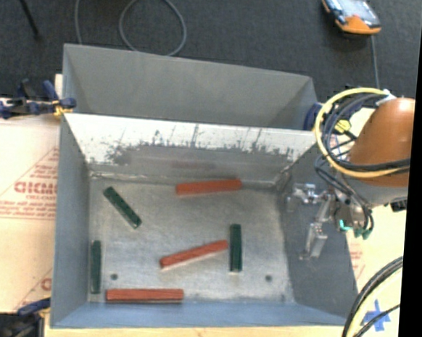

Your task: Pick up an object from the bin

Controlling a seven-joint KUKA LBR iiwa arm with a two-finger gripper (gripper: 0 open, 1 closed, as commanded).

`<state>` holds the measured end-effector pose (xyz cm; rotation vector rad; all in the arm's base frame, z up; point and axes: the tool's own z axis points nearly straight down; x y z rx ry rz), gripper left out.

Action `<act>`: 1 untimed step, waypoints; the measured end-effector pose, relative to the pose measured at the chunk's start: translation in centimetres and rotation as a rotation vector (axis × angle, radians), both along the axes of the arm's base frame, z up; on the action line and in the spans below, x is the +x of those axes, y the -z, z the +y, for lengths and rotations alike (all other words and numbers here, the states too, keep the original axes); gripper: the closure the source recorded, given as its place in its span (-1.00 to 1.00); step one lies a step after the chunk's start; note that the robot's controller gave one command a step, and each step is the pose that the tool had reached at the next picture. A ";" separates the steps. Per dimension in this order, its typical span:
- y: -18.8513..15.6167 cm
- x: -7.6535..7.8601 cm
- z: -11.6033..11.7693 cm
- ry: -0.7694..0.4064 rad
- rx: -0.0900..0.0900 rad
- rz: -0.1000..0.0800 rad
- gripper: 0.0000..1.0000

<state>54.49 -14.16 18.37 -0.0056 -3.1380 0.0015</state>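
Gripper (312, 245) was positioned over the sloping right wall of the grey bin (187, 104). Whether it stood wide or narrow could not be determined. Nearest to it, on the right half of the bin floor, lay a short green bar (235, 247) running near to far. A slanted orange bar (193, 254) lay just left of it. Further out were a far orange bar (208, 187), a tilted green bar (122, 206) at left, a wall-side green bar (96, 265) along the left wall, and a near orange bar (145, 295).
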 end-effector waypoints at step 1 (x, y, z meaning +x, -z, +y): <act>11.4 1.4 9.3 -0.310 0.001 -0.008 -1.00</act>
